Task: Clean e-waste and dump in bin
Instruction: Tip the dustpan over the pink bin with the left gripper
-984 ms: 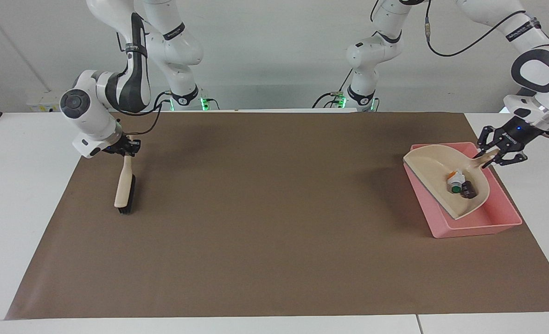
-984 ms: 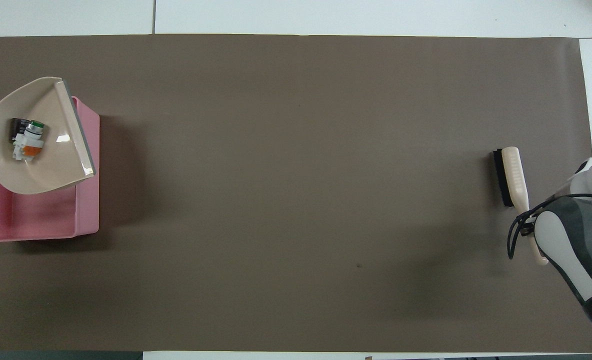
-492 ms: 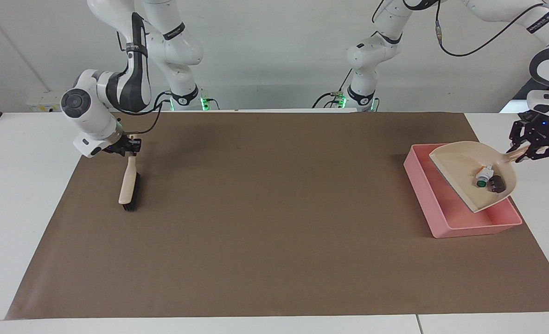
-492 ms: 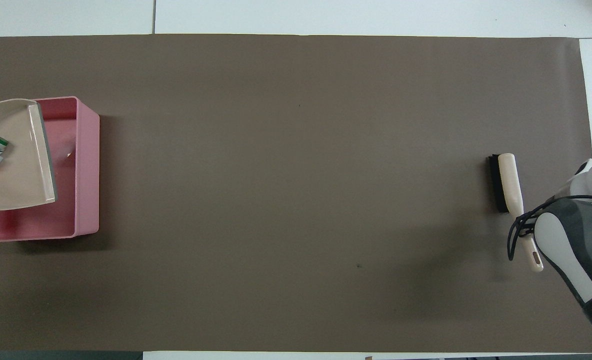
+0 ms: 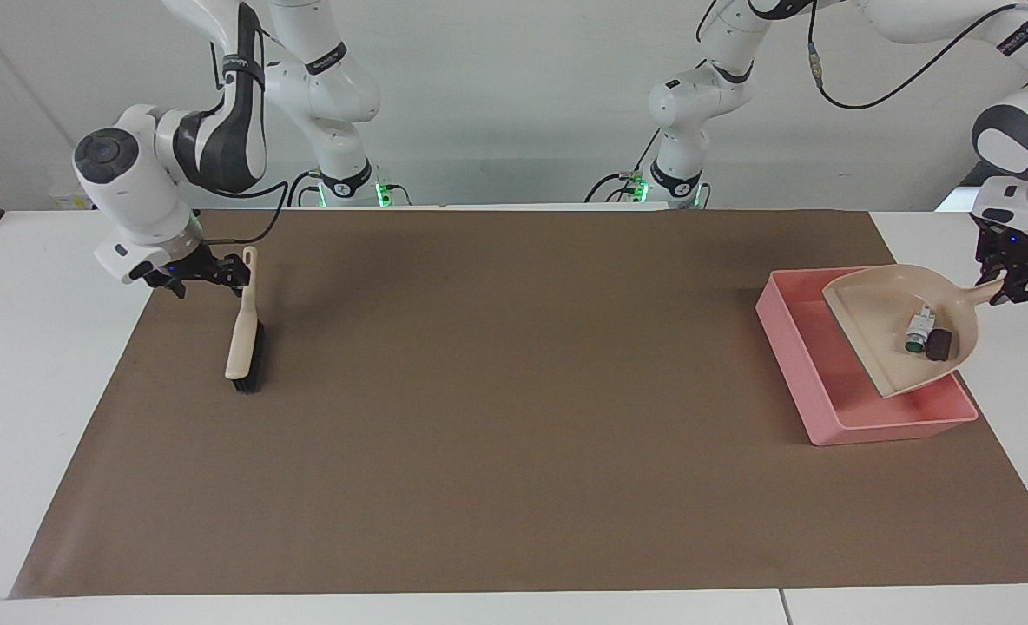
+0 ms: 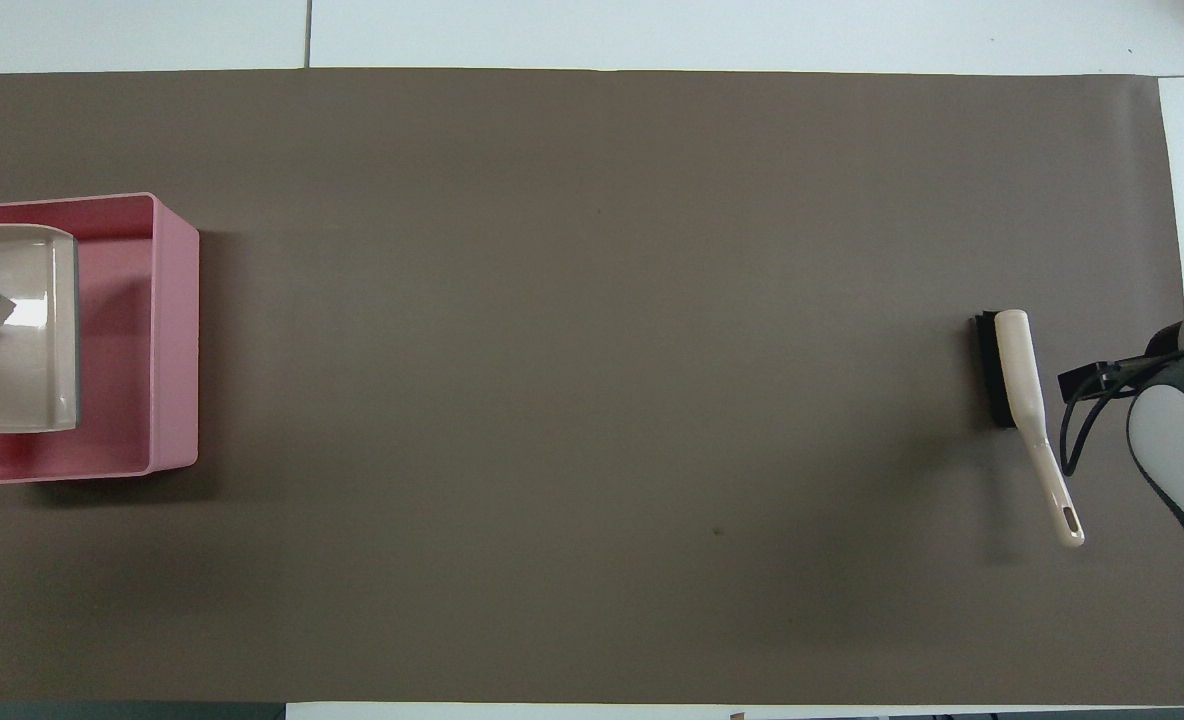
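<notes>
Left gripper [image 5: 1019, 282]: clamped on the handle of the dustpan [image 5: 887, 321], at the left arm's end of the table. The pan is held over the bin [image 5: 827, 399], its open lip toward the table's middle. A second ago the pan sat lower and spread across more of the bin; it has since been lifted and drawn outward toward the table's end, so more of the pink floor now shows in the overhead view.

E-waste: both pieces lie inside the pan, not in the bin. The cylinder [image 5: 917, 330] and the block [image 5: 939, 344] rest touching each other near the handle end of the pan. Compared with the earlier frames they have stayed at about the same place in the pan; in the overhead view they sit at the picture's edge, only partly visible.

Right gripper [image 5: 210, 276]: fingers spread, nothing between them, raised beside the brush's head. A second ago it pinched that handle — it has since let go and moved aside toward the right arm's end of the table.

Brush: lies on the brown mat [image 5: 514, 417], bristles on the mat, handle tip pointing toward the robots. Its position has shifted only slightly since the earlier frame
</notes>
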Robot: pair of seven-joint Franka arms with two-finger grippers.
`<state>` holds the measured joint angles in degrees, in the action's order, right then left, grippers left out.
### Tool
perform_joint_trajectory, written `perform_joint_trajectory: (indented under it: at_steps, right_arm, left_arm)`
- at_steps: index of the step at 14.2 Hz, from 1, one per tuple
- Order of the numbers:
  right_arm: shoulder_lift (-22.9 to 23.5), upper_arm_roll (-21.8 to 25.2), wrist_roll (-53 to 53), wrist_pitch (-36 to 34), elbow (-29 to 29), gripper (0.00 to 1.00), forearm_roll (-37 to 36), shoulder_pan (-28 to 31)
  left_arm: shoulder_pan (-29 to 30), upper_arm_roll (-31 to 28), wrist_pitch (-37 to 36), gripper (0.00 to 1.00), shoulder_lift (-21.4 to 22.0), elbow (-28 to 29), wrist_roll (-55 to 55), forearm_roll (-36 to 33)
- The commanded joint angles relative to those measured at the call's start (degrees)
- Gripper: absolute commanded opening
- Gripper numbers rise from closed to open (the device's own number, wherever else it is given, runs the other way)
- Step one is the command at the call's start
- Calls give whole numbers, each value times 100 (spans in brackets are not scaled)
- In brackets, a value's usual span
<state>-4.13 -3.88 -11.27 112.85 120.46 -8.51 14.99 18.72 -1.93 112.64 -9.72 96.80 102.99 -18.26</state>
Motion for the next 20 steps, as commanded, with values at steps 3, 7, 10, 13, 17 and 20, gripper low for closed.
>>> perform_joint_trajectory:
  at_steps: [3,7,10,13,17,20]
  right_arm:
    - [26,-122,1353,-682,-1267,100,156,-259]
    - [438,-130,1838,-2123,-2884,100,570,-304]
    - [431,-183,1971,-2505,-3187,100,570,-356]
    - [361,-201,1936,-2496,-3056,100,570,-470]
    - [176,349,1962,-2357,-2782,100,561,-1206]
    - [211,739,1953,-2443,-2914,100,544,-1604]
  left_arm:
    - [-499,-35,-120,0,478,294,-1217,-1431]
    - [-825,-35,-410,0,681,550,-2106,-2277]
    - [-1132,-35,-637,0,734,612,-2502,-2848]
    - [-1388,-35,-779,0,743,603,-2688,-3218]
    - [-1467,17,-586,0,743,454,-2600,-3219]
    - [-1433,44,-507,0,708,16,-1945,-2564]
